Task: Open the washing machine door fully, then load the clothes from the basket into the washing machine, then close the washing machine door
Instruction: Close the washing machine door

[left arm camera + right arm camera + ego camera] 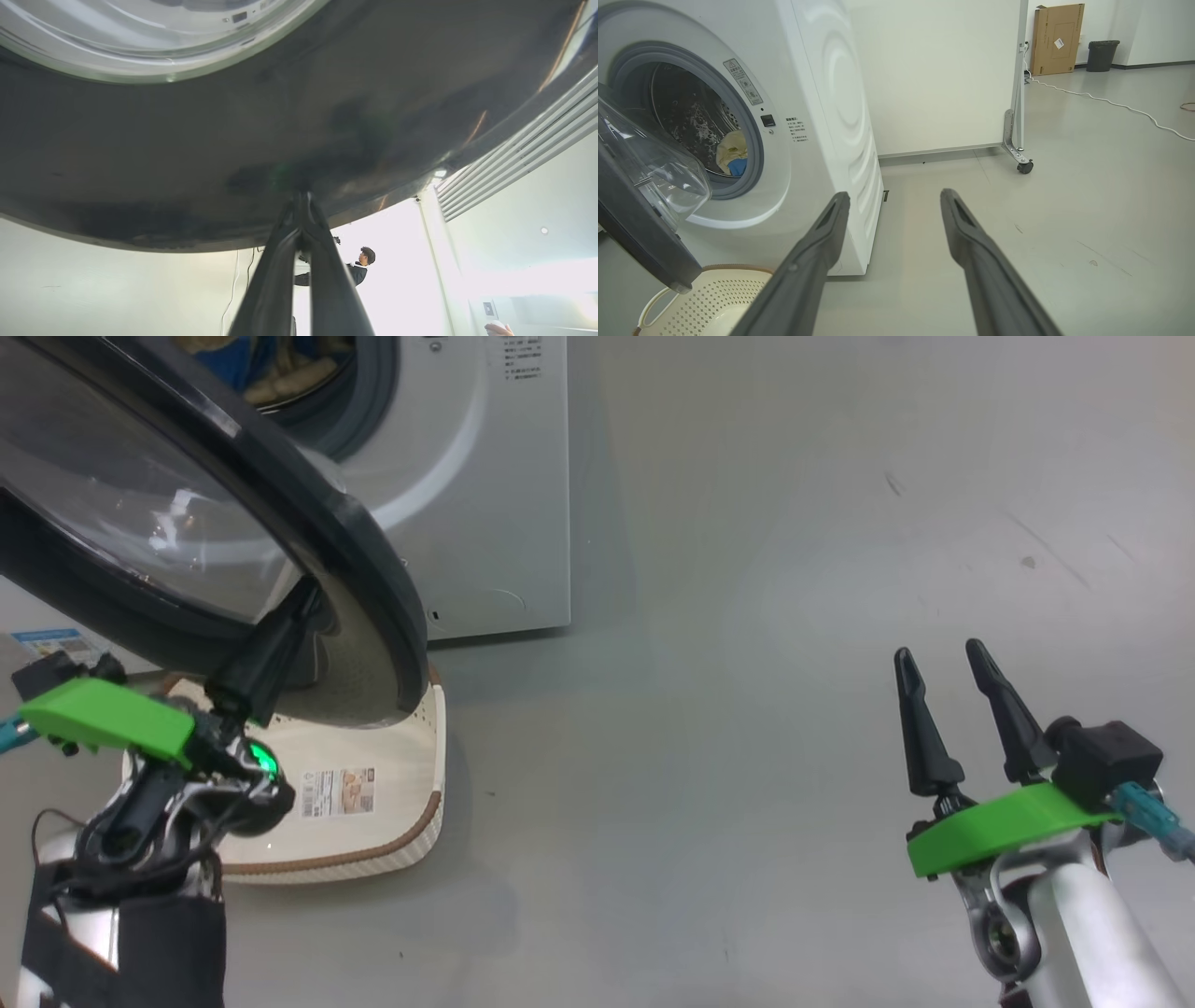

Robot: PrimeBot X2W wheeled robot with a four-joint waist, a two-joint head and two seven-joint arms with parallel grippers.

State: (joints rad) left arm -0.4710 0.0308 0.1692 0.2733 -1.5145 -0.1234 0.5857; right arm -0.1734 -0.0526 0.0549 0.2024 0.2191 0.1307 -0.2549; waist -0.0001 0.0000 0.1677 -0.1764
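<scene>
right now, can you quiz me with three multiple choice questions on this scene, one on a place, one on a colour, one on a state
1. Where are the clothes?
A on the floor
B inside the washing machine
C on top of the machine

2. What colour is the rim of the basket?
A red
B blue
C brown

3. The right end effector is:
A open
B shut on fabric
C shut on the door

Answers:
1 B, yellow and blue fabric shows through its open mouth.
2 C, a brown band runs round its cream wall.
3 A, its two fingers stand apart with nothing between them.
</scene>
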